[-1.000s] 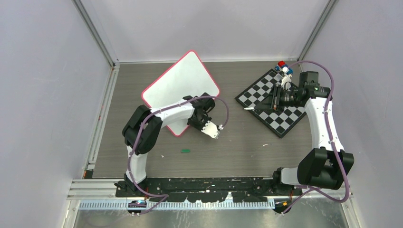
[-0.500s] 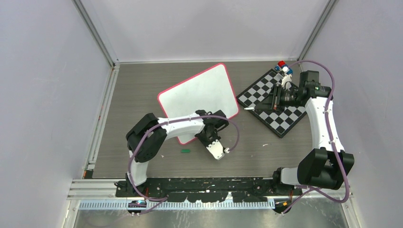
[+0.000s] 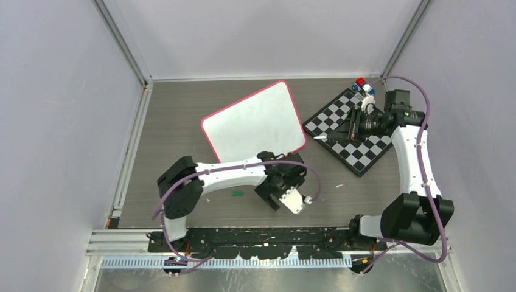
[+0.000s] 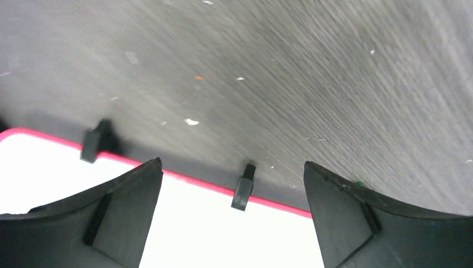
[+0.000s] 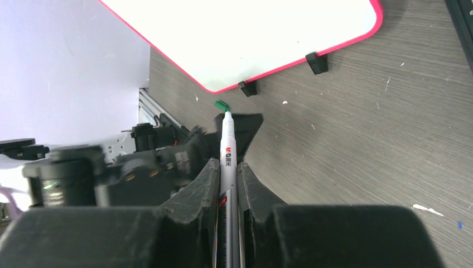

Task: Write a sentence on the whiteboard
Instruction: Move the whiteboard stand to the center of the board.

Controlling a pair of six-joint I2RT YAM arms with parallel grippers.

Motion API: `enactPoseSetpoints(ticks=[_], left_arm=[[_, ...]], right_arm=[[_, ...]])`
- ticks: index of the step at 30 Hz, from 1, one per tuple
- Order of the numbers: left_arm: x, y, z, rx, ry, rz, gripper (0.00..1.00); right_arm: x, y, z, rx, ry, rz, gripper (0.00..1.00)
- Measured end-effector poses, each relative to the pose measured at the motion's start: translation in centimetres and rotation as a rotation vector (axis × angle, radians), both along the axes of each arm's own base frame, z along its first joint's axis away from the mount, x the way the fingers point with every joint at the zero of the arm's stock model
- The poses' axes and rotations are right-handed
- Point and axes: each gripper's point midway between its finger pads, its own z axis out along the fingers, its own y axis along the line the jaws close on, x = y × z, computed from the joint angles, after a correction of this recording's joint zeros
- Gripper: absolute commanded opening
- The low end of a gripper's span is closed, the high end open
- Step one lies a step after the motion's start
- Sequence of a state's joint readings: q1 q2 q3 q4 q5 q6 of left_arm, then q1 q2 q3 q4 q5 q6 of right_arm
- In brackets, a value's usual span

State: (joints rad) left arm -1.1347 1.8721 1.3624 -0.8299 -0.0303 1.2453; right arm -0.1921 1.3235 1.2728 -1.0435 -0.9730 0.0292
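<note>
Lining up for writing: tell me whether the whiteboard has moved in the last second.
Yes. The whiteboard turned clockwise and slid right, its corner now close to the checkered board.

My dark wood-grain table (image 3: pixel 170 121) carries the whiteboard (image 3: pixel 252 125) lying flat just off centre toward 11 o'clock, and a checkered board (image 3: pixel 350 131) at 2 o'clock, close beside it. A small green cap (image 3: pixel 237 193) lies at 7 o'clock and a white scrap (image 3: pixel 339 185) at 4.
</note>
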Motion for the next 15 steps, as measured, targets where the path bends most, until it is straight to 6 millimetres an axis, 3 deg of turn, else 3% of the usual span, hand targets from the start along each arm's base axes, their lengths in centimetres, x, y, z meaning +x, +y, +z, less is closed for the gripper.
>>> enactPoseSetpoints(ticks=[4,7,12,15], left_arm=[[-1.0,-1.9,4.8,-0.15,0.016,0.132,1.0],[-0.9,-2.0,8.2,-0.256,0.028,0.255,1.0],[-0.4,-0.6,14.1,-0.463,0.136,0.536,1.0],[2.2,1.8,17.7,-0.609,0.218,0.758,1.0]], right_arm=[[0.6,-0.2,0.3,-0.006,-0.016,-0.018,0.0],[1.4,-0.3,1.1,-0.012,-0.044,-0.022,0.0],[2.7,0.2,2.1,-0.041,-0.088,-0.014,0.0],[3.1,1.7,2.1,-0.07,-0.11,0.027,0.0]])
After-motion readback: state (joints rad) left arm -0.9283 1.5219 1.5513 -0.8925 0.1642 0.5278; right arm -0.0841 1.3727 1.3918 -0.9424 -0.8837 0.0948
